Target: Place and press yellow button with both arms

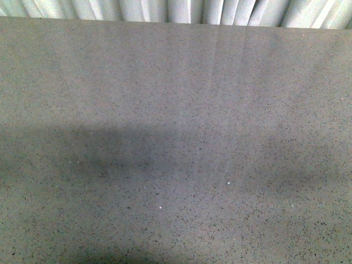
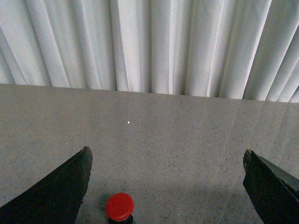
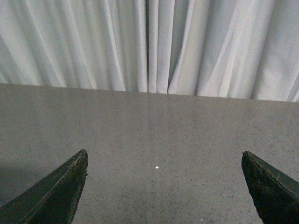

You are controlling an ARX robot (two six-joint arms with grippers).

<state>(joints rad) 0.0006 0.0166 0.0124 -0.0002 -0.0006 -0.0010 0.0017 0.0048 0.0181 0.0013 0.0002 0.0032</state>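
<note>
Left gripper (image 2: 166, 156): jaws wide apart, holding nothing. The button (image 2: 119, 206) stands on the table (image 2: 187, 130) between the two dark fingers (image 2: 56, 191), closer to one of them and touching neither. Its round cap reads red in this view, with a black collar just showing beneath.

Right gripper (image 3: 164, 156): jaws wide apart, nothing between them, only speckled grey tabletop below.

Front view: grey table surface with soft shadows across it. A pleated white curtain (image 2: 149, 46) hangs behind the table's far edge.
</note>
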